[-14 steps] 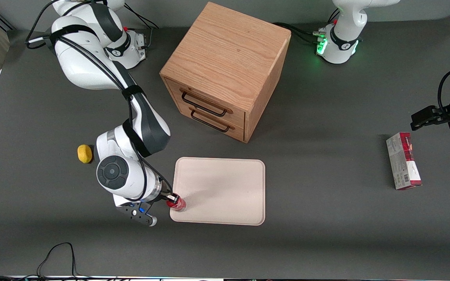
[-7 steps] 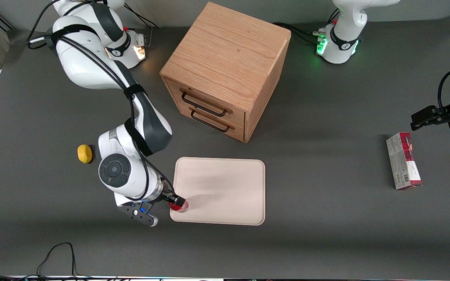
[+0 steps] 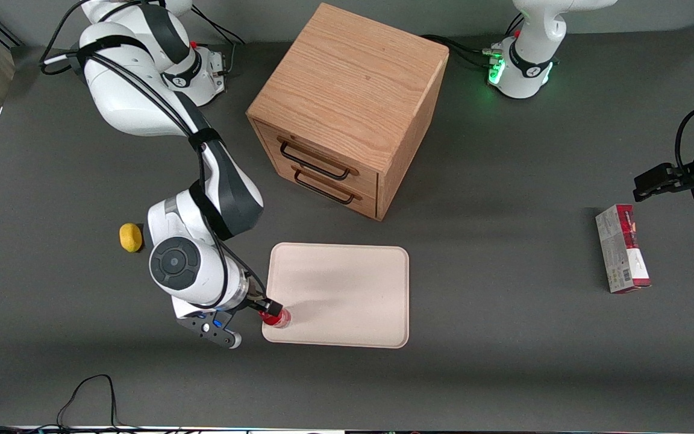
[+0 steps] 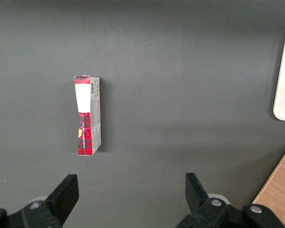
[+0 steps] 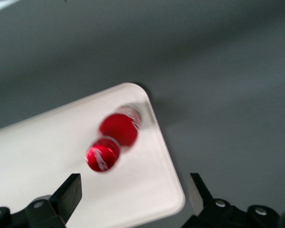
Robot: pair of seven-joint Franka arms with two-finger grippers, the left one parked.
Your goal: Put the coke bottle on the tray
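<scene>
The coke bottle (image 3: 276,316) stands upright on the tray (image 3: 347,283), close to the corner at about 7 o'clock of the tray in the front view, the corner nearest the working arm. From the wrist camera the bottle (image 5: 111,142) sits free on the tray (image 5: 47,175), with the gripper (image 5: 133,194) spread wide above it, touching nothing. So the placing looks done; what remains, I judge, is only to lift the arm clear without knocking the bottle over.
</scene>
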